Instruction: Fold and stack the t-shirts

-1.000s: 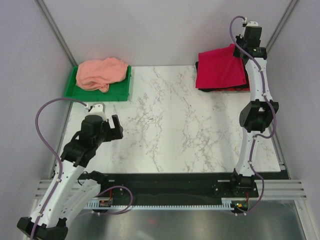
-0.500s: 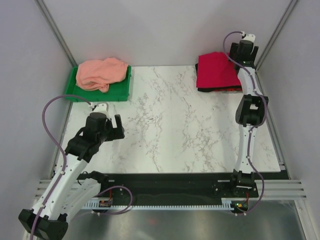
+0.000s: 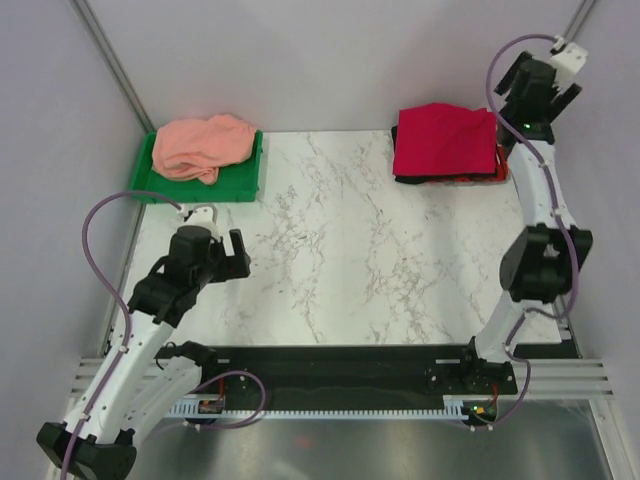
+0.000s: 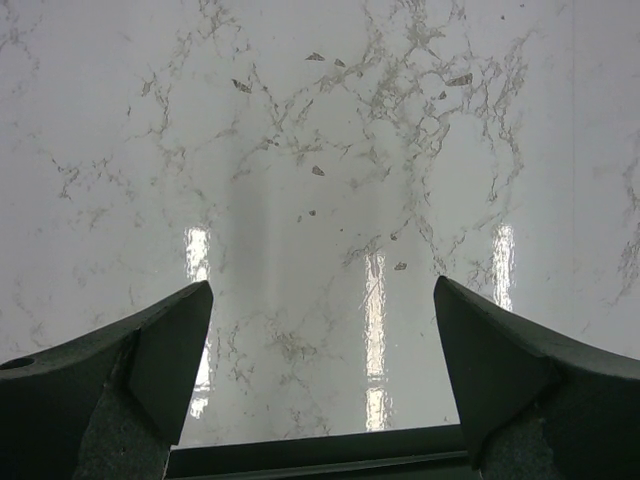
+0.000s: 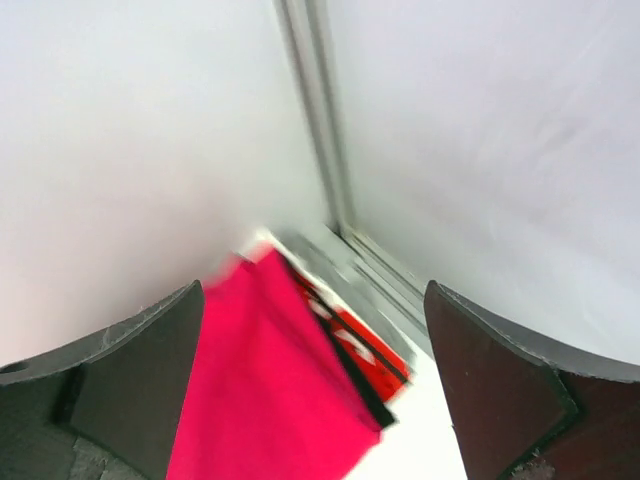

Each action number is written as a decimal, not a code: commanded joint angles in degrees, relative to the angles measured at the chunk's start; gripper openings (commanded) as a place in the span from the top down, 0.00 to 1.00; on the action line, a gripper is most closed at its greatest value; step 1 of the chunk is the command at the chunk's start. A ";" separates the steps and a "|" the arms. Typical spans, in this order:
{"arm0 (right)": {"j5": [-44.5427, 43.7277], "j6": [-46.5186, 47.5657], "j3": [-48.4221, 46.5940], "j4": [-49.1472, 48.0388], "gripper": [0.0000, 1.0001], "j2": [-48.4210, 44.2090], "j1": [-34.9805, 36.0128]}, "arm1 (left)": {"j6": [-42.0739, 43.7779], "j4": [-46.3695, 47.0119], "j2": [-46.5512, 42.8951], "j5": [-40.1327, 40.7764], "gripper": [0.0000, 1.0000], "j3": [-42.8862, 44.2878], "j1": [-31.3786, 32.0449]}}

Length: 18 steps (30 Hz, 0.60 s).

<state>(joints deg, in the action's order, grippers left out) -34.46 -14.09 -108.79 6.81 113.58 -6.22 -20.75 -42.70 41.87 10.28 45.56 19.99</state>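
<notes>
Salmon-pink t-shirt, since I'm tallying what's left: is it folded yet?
No, the salmon-pink t-shirt lies crumpled in a heap on the green tray.

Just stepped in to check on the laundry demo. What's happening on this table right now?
Neither arm holds anything. The right gripper hangs open above the folded crimson-red cloth t-shirt, which lies at the far right corner of the white marble table. The left gripper hovers open over the table's near left part. A salmon-pink cloth t-shirt sits crumpled on the green plastic tray at far left, not yet folded.
</notes>
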 commanded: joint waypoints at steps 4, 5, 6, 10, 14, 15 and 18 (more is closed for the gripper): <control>19.40 -12.45 14.87 9.69 0.02 -24.35 2.43 | -0.17 2.44 -3.80 -0.27 0.00 0.41 -0.13; 21.52 -13.67 17.97 10.58 0.02 -29.16 3.74 | -0.25 2.44 -4.33 -0.09 0.00 0.49 -0.12; 23.45 -14.56 21.31 11.90 0.02 -31.64 8.11 | -0.08 2.36 -5.47 -0.09 0.00 0.49 -0.21; 23.57 -16.14 38.79 13.84 0.02 -41.06 27.27 | 0.01 2.53 -6.80 0.00 0.00 0.49 -0.12; 15.92 -20.97 47.43 18.59 0.02 -44.31 47.67 | 0.01 2.44 -6.71 0.00 0.00 0.76 -0.13; 15.39 -22.81 49.27 19.03 0.02 -44.84 53.97 | -0.08 2.44 -6.45 -0.35 0.00 0.76 -0.12; 12.23 -28.96 55.87 20.52 0.02 -48.09 63.13 | 0.10 2.44 -6.36 -0.44 0.00 0.76 -0.12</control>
<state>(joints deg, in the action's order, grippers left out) -16.62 -35.11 -55.51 23.70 70.98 50.85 -20.75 -42.65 35.35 10.13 45.56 19.99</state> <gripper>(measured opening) 0.982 0.993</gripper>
